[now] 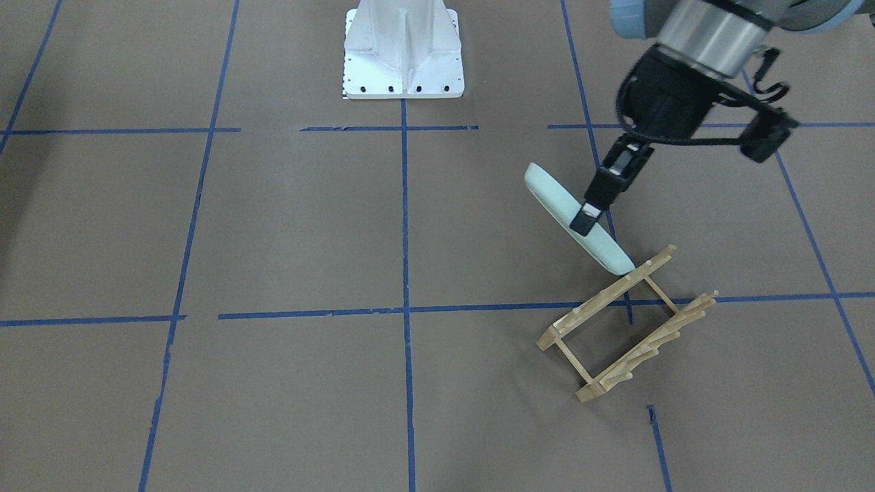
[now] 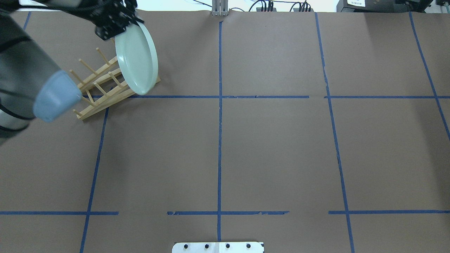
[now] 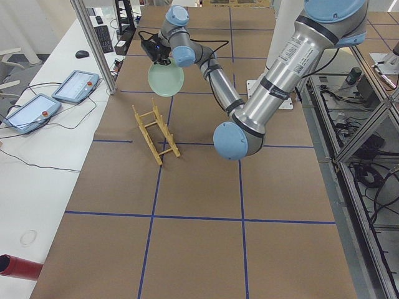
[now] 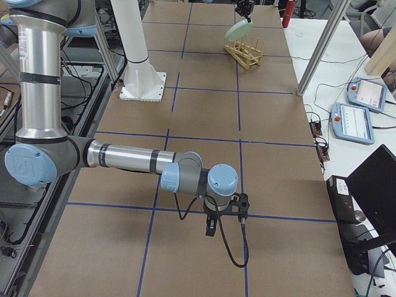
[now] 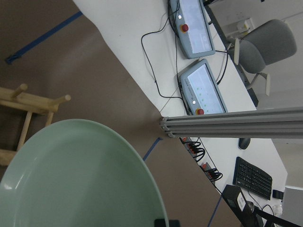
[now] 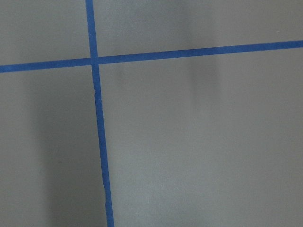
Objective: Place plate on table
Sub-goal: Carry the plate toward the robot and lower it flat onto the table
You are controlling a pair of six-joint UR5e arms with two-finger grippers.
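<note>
plate: round pale mint-green plate with a shallow raised rim; held in the air, tilted steeply on edge, above the end of the rack nearer the robot's base. in the exterior left view it hangs apart from the pegs, and it is not on the table.
left gripper: black two-finger gripper; clamped on the plate's upper rim, with one finger across the near face in the front-facing view.
rack: light wooden peg dish rack; stands on the table just below the plate, askew to the tape grid, no dishes in its slots.
table: large flat brown paper-covered surface with a grid of blue tape lines; carries the rack.
right gripper: black gripper on the near arm; hangs low over the table near a blue tape line, well apart from the plate. cannot tell whether its jaws are apart or together.
robot base: white metal pedestal; bolted at the table's edge.
pendants: two grey touchscreen units; on the white bench beside the table.
</note>
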